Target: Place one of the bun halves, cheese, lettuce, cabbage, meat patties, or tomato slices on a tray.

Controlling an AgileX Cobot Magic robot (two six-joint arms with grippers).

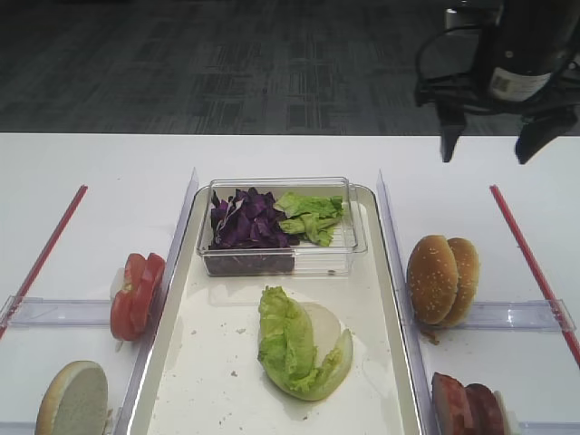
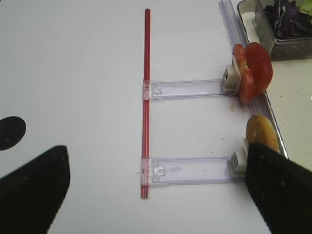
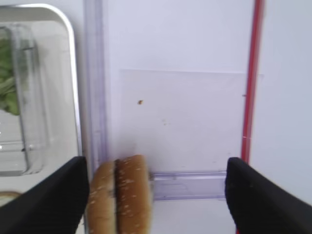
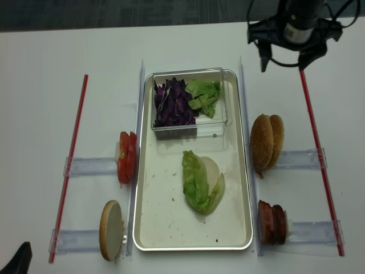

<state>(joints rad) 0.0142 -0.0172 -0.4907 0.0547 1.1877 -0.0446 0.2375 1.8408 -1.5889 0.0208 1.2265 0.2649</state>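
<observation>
On the silver tray point(image 1: 391, 299) point(image 4: 244, 188) a crinkled lettuce leaf point(image 1: 286, 344) point(image 4: 195, 181) lies over a pale bun half point(image 1: 326, 328). Purple cabbage point(image 1: 245, 219) and more lettuce fill a clear box point(image 1: 355, 237) at the tray's far end. Tomato slices point(image 1: 136, 294) point(image 2: 253, 72) and a bun half point(image 1: 72, 399) point(image 2: 261, 130) stand left of the tray. Two bun halves point(image 1: 442, 279) point(image 3: 122, 195) and meat patties point(image 1: 467, 403) stand to its right. My right gripper point(image 1: 491, 140) point(image 3: 156, 195) hangs open above the far right table. My left gripper point(image 2: 156, 190) is open over bare table. No cheese shows.
Red strips point(image 1: 530, 258) point(image 2: 146, 97) run along both outer sides. Clear plastic rails point(image 1: 517, 314) point(image 2: 187, 88) hold the food on edge, and clear dividers point(image 1: 396, 263) flank the tray. The dark floor lies beyond the table's far edge.
</observation>
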